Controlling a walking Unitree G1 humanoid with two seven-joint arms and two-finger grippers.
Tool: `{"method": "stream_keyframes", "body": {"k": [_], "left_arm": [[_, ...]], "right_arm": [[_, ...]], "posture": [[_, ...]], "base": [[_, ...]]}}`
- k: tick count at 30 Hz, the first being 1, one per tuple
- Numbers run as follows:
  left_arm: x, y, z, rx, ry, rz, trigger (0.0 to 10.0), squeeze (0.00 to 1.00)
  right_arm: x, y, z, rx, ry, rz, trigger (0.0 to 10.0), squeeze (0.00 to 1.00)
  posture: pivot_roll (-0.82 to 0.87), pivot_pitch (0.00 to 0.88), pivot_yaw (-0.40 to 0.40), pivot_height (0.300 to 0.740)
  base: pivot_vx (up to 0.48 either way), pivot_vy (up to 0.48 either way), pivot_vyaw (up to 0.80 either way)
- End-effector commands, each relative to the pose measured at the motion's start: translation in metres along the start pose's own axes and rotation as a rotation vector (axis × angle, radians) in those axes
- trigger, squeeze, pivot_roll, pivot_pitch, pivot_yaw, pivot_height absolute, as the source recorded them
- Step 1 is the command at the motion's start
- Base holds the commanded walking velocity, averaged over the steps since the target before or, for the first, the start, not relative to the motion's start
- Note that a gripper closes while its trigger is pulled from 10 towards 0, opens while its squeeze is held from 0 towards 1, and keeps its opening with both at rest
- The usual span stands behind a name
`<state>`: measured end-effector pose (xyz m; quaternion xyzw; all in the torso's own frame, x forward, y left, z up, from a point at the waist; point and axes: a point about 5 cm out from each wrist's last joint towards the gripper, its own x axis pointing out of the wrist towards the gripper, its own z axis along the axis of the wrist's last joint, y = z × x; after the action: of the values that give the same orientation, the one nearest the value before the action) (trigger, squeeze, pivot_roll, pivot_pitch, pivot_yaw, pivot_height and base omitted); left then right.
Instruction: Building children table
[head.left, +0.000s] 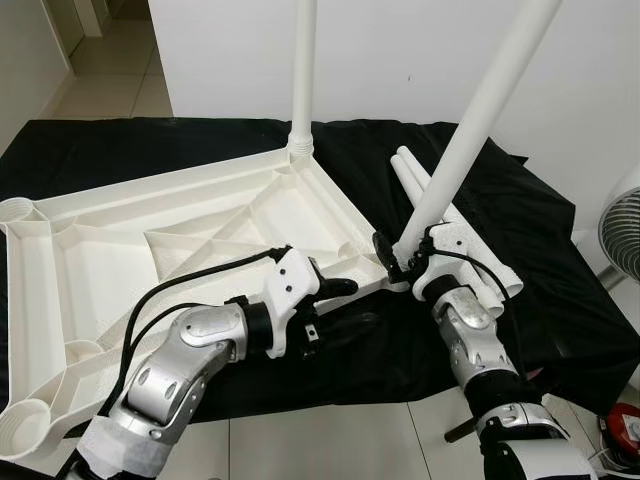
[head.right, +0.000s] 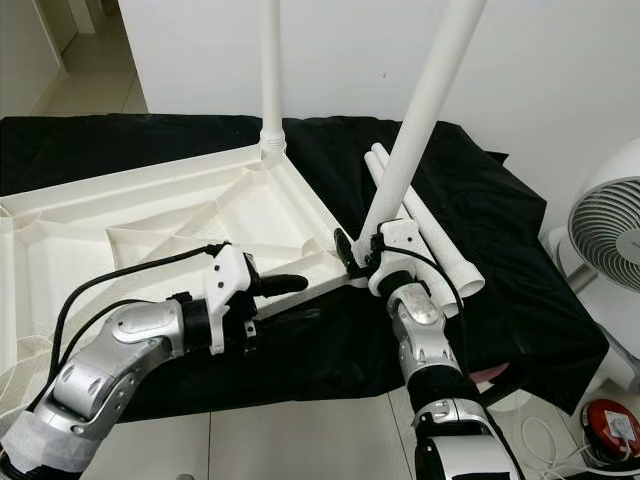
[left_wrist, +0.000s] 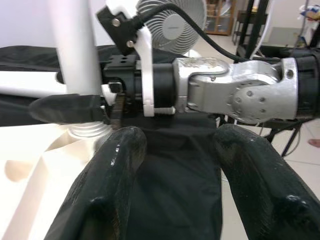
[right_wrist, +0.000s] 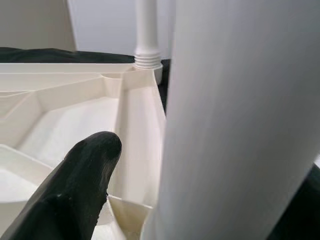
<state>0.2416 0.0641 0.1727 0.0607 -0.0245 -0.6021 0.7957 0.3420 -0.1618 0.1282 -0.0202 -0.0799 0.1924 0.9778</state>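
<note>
White plastic tabletop (head.left: 150, 240) is lying upside down on a black cloth (head.left: 540, 260). My right gripper (head.left: 392, 262) is open around an upright table leg (head.left: 470, 130) at its near corner. My left gripper (head.left: 345, 305) is hovering with its fingers spread beside that corner.

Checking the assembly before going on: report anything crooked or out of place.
The leg between the right gripper's open fingers stands about upright at the tabletop's near corner, while the far leg stands straight in its socket. Two spare legs lie on the black cloth.
</note>
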Motion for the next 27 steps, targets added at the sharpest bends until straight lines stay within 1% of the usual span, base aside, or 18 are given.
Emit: {"method": "stream_keyframes", "body": {"k": [1, 2, 3, 4, 6, 7, 8, 9, 10, 13, 15, 20, 23, 24, 25, 26, 27], "left_arm": [[0.004, -0.001, -0.005, -0.013, 0.017, 0.032, 10.0, 0.0], [0.004, -0.001, -0.005, -0.013, 0.017, 0.032, 10.0, 0.0], [0.007, 0.0, -0.005, -0.016, 0.014, 0.048, 10.0, 0.0], [0.007, 0.0, -0.005, -0.016, 0.014, 0.048, 10.0, 0.0], [0.012, 0.004, -0.008, -0.01, 0.024, 0.095, 10.0, 0.0], [0.012, 0.004, -0.008, -0.01, 0.024, 0.095, 10.0, 0.0], [0.014, 0.008, -0.009, -0.005, 0.028, 0.127, 10.0, 0.0], [0.014, 0.008, -0.009, -0.005, 0.028, 0.127, 10.0, 0.0], [0.016, 0.011, -0.011, -0.001, 0.037, 0.155, 10.0, 0.0], [0.019, 0.016, -0.012, 0.004, 0.042, 0.187, 10.0, 0.0], [0.019, 0.016, -0.012, 0.004, 0.042, 0.187, 10.0, 0.0], [0.022, 0.016, -0.009, 0.004, 0.029, 0.187, 10.0, 0.0], [0.023, 0.016, -0.009, 0.002, 0.027, 0.186, 10.0, 0.0], [0.023, 0.016, -0.009, 0.003, 0.027, 0.185, 10.0, 0.0], [0.023, 0.016, -0.009, 0.003, 0.027, 0.185, 10.0, 0.0], [0.024, 0.015, -0.009, 0.002, 0.027, 0.182, 10.0, 0.0], [0.024, 0.015, -0.009, 0.002, 0.027, 0.182, 10.0, 0.0]], "right_arm": [[0.0, -0.005, 0.003, 0.001, 0.01, 0.044, 10.0, 0.0], [0.0, -0.005, 0.003, 0.001, 0.01, 0.044, 10.0, 0.0], [0.001, -0.011, 0.007, -0.008, 0.012, 0.071, 10.0, 0.0], [0.001, -0.011, 0.007, -0.008, 0.012, 0.071, 10.0, 0.0], [0.003, -0.018, 0.012, -0.027, 0.024, 0.134, 10.0, 0.0], [0.003, -0.018, 0.012, -0.027, 0.024, 0.134, 10.0, 0.0], [0.004, -0.021, 0.013, -0.04, 0.039, 0.165, 10.0, 0.0], [0.004, -0.021, 0.013, -0.04, 0.039, 0.165, 10.0, 0.0], [0.005, -0.023, 0.013, -0.052, 0.056, 0.186, 10.0, 0.0], [0.006, -0.026, 0.013, -0.064, 0.084, 0.222, 10.0, 0.0], [0.006, -0.026, 0.013, -0.064, 0.084, 0.222, 10.0, 0.0], [0.004, -0.027, 0.006, -0.059, 0.146, 0.278, 10.0, 0.0], [0.004, -0.027, 0.004, -0.056, 0.156, 0.288, 10.0, 0.0], [0.003, -0.028, 0.004, -0.055, 0.162, 0.291, 8.3, 0.0], [0.003, -0.028, 0.004, -0.055, 0.162, 0.291, 8.3, 0.0], [0.003, -0.029, 0.002, -0.057, 0.177, 0.3, 6.1, 0.0], [0.003, -0.029, 0.002, -0.057, 0.177, 0.3, 6.1, 0.0]], "posture": [[-0.03, 0.0, -0.046, 0.74], [-0.03, 0.0, -0.046, 0.74], [-0.03, 0.0, -0.047, 0.74], [-0.03, 0.0, -0.047, 0.74], [-0.03, 0.0, -0.048, 0.74], [-0.03, 0.0, -0.048, 0.74], [-0.03, 0.0, -0.048, 0.74], [-0.03, 0.0, -0.048, 0.74], [-0.03, 0.0, -0.049, 0.74], [-0.03, 0.0, -0.052, 0.74], [-0.03, 0.0, -0.052, 0.74], [-0.03, 0.0, -0.053, 0.74], [-0.03, 0.0, -0.052, 0.74], [-0.03, 0.0, -0.05, 0.74], [-0.03, 0.0, -0.05, 0.74], [-0.03, 0.0, -0.047, 0.74], [-0.03, 0.0, -0.047, 0.74]], "base": [[0.0, 0.0, 0.0], [0.0, 0.0, 0.0], [0.0, 0.0, 0.0], [0.0, 0.0, 0.0], [0.0, 0.0, 0.0], [0.0, 0.0, 0.0], [0.0, 0.0, 0.0], [0.0, 0.0, 0.0], [0.0, 0.0, 0.0], [0.0, 0.0, 0.0], [0.0, 0.0, 0.0], [0.0, 0.0, 0.0], [0.0, 0.0, 0.0], [0.0, 0.0, 0.0], [0.0, 0.0, 0.0], [0.0, 0.0, 0.0], [0.0, 0.0, 0.0]]}}
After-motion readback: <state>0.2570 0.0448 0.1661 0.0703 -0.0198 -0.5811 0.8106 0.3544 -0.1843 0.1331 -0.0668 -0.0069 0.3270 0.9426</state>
